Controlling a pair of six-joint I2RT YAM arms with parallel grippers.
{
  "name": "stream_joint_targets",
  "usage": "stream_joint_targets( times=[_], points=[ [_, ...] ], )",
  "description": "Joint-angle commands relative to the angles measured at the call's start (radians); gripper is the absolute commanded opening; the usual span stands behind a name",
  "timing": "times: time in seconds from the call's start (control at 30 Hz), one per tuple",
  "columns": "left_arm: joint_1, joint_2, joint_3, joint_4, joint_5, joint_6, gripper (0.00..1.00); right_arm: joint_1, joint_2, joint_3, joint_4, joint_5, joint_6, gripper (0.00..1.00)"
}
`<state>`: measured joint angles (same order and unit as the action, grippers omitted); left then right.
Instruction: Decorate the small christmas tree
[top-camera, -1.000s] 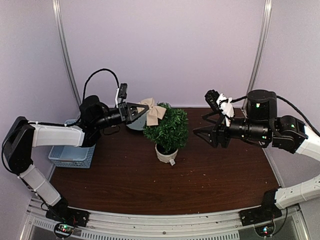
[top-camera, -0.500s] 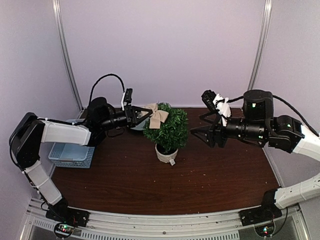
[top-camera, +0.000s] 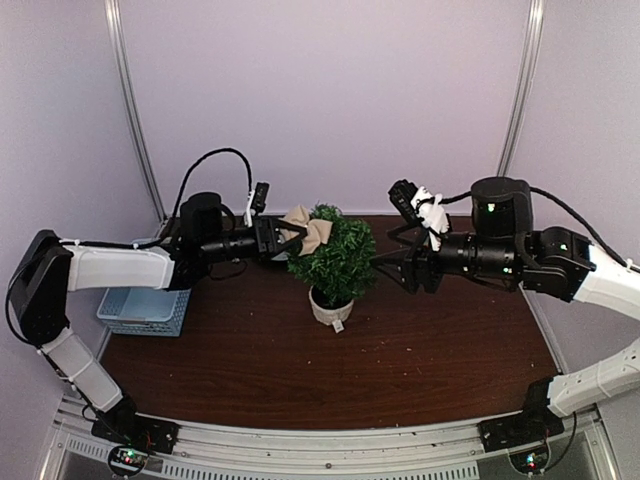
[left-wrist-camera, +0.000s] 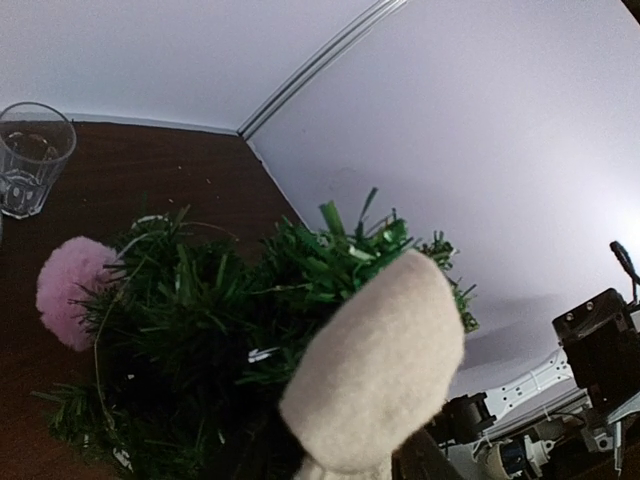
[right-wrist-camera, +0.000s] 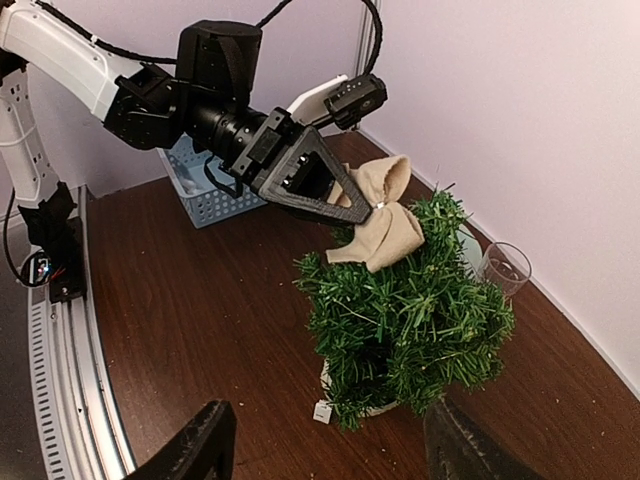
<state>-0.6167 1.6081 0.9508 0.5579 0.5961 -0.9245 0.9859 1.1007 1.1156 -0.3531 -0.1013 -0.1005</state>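
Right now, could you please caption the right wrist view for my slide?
Left gripper at the knot of a beige bow atop the small christmas tree; right gripper open in foreground.

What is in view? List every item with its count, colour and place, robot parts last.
tree: one, dark green, middle of the table, in the pot
pot: one, off-white, under the tree
tag: one, white, at the pot's front
bow: one, beige, at the tree's top, on the left arm's side
pompom: one, pink, among the tree's branches
glass: one, clear, on the table behind the tree
basket: one, light blue, left edge of the table
table: one, dark brown wood
left arm: one, white and black, jaws at the bow's knot, grip unclear
right arm: one, white and black, jaws open and empty, beside the tree
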Motion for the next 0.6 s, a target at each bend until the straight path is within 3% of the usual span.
stream_joint_targets(
  times=[0.0,0.43,0.57],
  points=[
    [-0.017,-0.068,0.047,-0.141,-0.065,0.135,0.42,-0.006,0.001,0.038,0.038,-0.018,0.013,0.66],
    [-0.018,-0.144,0.058,-0.257,-0.122,0.208,0.57,-0.005,-0.002,0.038,0.036,-0.023,0.012,0.67],
    [-0.018,-0.204,0.066,-0.366,-0.178,0.267,0.61,-0.006,-0.007,0.036,0.032,-0.018,0.012,0.67]
  ],
)
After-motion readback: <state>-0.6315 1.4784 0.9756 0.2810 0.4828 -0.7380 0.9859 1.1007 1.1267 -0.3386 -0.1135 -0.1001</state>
